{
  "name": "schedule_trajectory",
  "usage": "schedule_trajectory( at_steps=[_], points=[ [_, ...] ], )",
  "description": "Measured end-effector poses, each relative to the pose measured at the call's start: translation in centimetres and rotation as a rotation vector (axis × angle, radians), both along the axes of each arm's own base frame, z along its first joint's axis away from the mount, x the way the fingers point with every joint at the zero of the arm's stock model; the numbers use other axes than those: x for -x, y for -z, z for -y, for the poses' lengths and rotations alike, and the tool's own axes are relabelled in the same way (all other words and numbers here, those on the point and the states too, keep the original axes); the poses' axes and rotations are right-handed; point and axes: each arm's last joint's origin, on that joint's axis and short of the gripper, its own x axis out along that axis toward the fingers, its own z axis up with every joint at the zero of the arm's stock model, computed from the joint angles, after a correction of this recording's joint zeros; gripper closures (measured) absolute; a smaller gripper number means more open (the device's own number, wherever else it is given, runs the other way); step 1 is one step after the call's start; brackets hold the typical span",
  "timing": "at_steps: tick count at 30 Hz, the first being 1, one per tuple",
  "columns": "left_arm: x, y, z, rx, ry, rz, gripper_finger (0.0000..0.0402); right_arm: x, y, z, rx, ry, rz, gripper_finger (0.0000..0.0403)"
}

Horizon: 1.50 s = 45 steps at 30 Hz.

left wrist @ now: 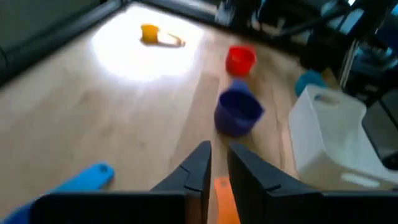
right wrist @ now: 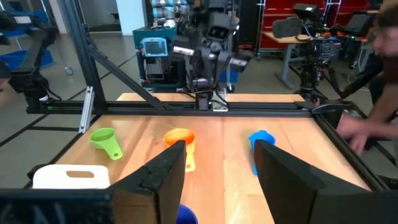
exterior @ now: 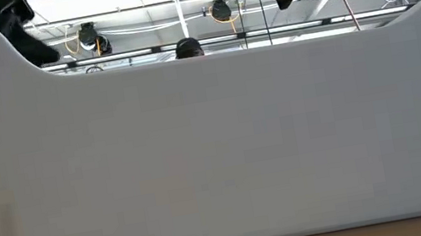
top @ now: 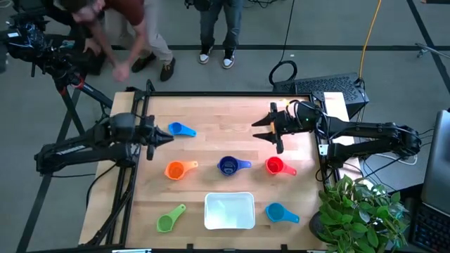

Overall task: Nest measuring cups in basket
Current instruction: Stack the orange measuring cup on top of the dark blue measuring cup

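Note:
Six cups lie apart on the wooden table in the high view: light blue (top: 181, 129), orange (top: 179, 169), dark blue (top: 230, 166), red (top: 275, 166), green (top: 169, 221) and a second light blue one (top: 279, 213). The yellow cup (left wrist: 152, 34) shows clearly only in the left wrist view, near the far right. The white basket (top: 229, 211) stands at the near edge, with nothing showing inside it. My left gripper (top: 166, 138) hovers shut between the light blue and orange cups. My right gripper (top: 261, 129) hovers open, far of the red cup.
The basket's wall (exterior: 216, 151) fills the low view. Black frame rails (top: 211, 94) border the table's far and left sides. A potted plant (top: 358, 211) stands off the near right corner. People stand beyond the far edge, and a hand (right wrist: 360, 137) shows near the rail.

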Motion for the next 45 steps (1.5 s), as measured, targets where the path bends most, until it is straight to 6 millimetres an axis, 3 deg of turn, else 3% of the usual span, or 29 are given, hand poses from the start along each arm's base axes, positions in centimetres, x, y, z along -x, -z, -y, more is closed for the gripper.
schedule_trajectory(
  at_steps=[11, 16, 21, 34, 45],
  points=[
    [-3.7, 3.5, 1.1, 0.251, 0.037, -0.381, 0.0177, 0.0, 0.2, 0.0, 0.018, -0.003, -0.022, 0.0222],
    [-5.1, 5.4, 1.9, 0.268, 0.054, -0.540, 0.0150, 0.0, 0.3, 0.0, 0.019, -0.003, -0.025, 0.0222],
    [-5.7, 6.6, 2.3, 0.263, 0.016, -0.632, 0.0167, 0.1, 0.4, 0.0, 0.024, -0.005, -0.034, 0.0222],
    [-6.1, 8.2, 2.3, 0.295, -0.094, -0.768, 0.0258, 0.1, 0.5, 0.0, 0.022, -0.005, -0.043, 0.0222],
    [-6.6, 9.2, 2.3, 0.308, -0.118, -0.830, 0.0367, 0.1, 0.8, 0.0, 0.013, -0.005, -0.076, 0.0222]
  ],
)
